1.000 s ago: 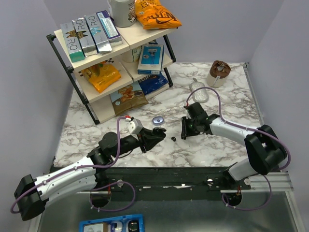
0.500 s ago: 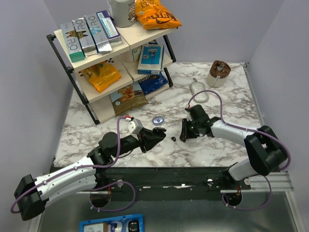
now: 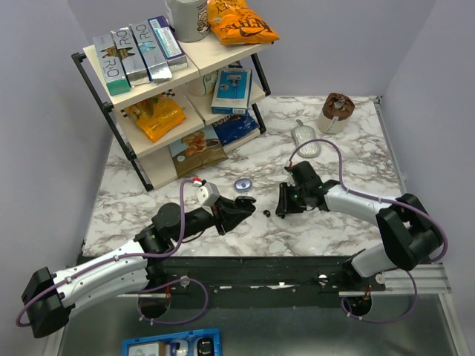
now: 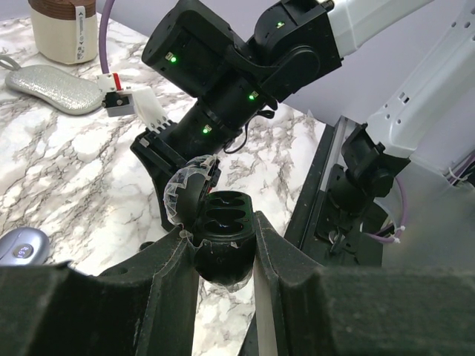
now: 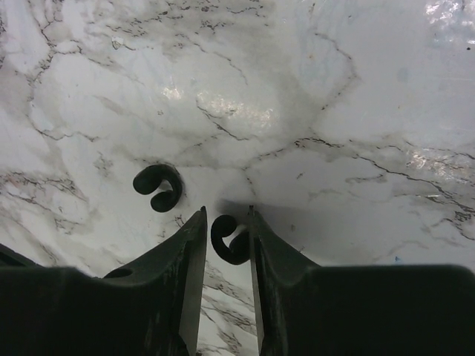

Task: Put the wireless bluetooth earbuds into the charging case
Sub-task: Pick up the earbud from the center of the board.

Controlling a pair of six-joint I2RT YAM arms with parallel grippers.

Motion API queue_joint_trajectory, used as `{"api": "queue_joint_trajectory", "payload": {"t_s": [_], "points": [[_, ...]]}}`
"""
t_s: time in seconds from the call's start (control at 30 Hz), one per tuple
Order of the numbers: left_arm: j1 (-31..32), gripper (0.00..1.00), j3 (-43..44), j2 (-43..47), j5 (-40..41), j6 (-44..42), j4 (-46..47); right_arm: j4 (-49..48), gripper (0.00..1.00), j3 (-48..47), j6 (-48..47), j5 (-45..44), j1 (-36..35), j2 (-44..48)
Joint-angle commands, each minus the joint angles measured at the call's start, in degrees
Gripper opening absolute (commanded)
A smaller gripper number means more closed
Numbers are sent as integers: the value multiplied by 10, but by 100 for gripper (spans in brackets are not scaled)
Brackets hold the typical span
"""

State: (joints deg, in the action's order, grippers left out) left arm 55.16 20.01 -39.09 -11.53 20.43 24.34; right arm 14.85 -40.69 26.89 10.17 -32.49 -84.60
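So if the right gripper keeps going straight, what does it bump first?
Probably the earbud between the right gripper's fingers; the table lies just behind it.

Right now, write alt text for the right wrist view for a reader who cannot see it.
The right gripper has a black earbud between its two dark fingers, low over a white marble table. A second earbud lies loose beside it, at picture left.

We note a grey-veined white marble table [image 3: 349,156], boxed in by plain lilac walls [image 3: 334,37] on three sides; shelf rack [image 3: 200,70], black frame, pale boards, far left corner; even light, soft glare on the marble; grey metal surface [image 3: 282,326] below the near edge
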Motion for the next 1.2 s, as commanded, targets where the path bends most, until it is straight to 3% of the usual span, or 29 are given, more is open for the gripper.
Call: {"api": "queue_joint_trajectory", "payload": {"t_s": [0.0,0.13,0.5,0.63,0.67,1.17], "points": [[4,0,-4,-2,-1,5,24,0,43,16,-6,10,1,17],[3,0,-4,-5,-2,4,25,2,42,15,-9,8,1,22],[5,0,-4,-5,-2,5,22,5,23,18,-15,1,1,22],[5,0,-2,-5,-2,4,21,6,9,16,-17,-12,1,30],[5,0,-1,-5,-1,4,20,8,1,14,-15,-15,2,31],[6,0,-2,1,11,2,11,12,1,-18,2,7,10,64]]}}
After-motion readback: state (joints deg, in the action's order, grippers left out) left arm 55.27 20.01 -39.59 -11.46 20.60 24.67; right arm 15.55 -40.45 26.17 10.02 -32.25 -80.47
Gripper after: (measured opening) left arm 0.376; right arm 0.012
